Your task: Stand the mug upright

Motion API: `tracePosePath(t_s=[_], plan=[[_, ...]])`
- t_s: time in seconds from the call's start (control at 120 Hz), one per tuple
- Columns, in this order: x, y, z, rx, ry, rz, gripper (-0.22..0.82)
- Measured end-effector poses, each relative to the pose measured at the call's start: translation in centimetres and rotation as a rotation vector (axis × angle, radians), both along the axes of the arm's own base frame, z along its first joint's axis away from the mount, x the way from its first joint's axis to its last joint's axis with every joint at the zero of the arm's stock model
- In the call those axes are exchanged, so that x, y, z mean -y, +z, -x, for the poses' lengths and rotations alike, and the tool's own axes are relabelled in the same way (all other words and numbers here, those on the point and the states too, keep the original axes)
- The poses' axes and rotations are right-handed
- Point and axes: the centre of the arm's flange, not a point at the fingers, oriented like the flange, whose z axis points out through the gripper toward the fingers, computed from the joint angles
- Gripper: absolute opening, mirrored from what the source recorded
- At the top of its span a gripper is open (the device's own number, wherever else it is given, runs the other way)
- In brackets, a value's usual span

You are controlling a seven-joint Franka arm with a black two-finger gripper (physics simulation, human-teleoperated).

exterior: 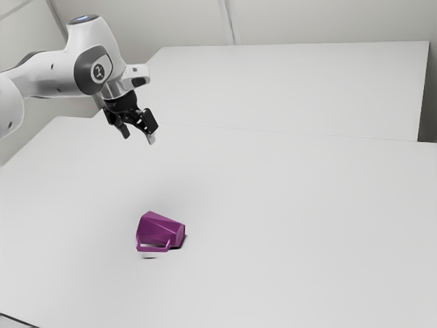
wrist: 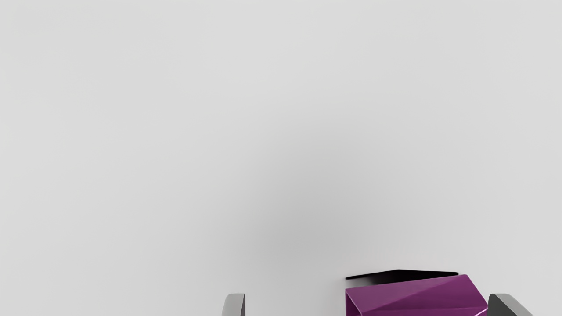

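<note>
High over the white table, the black gripper (exterior: 138,132) hangs at the end of the arm, well apart from the mug. The purple faceted mug (exterior: 161,230) lies on its side on the table below, its narrower end toward the exterior view's right and its handle on the side facing that camera. In the wrist view the gripper (wrist: 366,303) has its two fingertips wide apart with nothing held. Part of the mug (wrist: 408,296) appears between and beyond them, nearer one fingertip; the rest of it is cut off.
The white table (exterior: 293,225) stretches around the mug on all sides. Behind it, toward the far wall, stands another pale flat surface (exterior: 293,89). A thin dark line (exterior: 17,320) crosses the near corner at the exterior view's left.
</note>
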Motion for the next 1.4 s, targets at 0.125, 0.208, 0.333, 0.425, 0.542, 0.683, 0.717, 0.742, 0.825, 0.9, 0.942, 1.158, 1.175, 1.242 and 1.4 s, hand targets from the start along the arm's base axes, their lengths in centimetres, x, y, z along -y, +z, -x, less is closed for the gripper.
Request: tracePosePath(t_s=[0.125,0.208,0.333,0.425,0.542,0.683,0.717,0.742,0.825,0.9,0.942,1.158,1.175,1.242,1.4], plan=[[-0.3,-0.5,1.7,-0.006,0.001,0.015,0.6],[-0.7,-2.8,3.2,-0.045,0.028,0.081,0.6],[-1.3,-7.3,6.7,-0.124,0.071,0.199,0.6],[-2.6,-10.8,8.4,-0.173,0.119,0.286,0.6],[-5.1,-13.6,8.7,-0.192,0.173,0.361,0.6],[-7.1,-15.5,8.7,-0.184,0.218,0.482,0.6],[-7.2,-16.0,8.6,-0.184,0.225,0.514,0.6],[-7.2,-16.4,8.5,-0.184,0.231,0.538,0.6],[-7.2,-17.5,8.4,-0.184,0.245,0.617,0.6],[-7.6,-18.0,8.7,-0.181,0.257,0.682,0.6],[-7.9,-18.5,9.0,-0.183,0.265,0.713,0.6],[-7.6,-20.7,11.0,-0.208,0.292,0.824,0.6],[-7.6,-20.8,11.1,-0.21,0.294,0.829,0.6],[-7.3,-21.1,11.6,-0.219,0.301,0.847,0.6],[-6.8,-21.4,11.9,-0.225,0.318,0.876,0.6]])
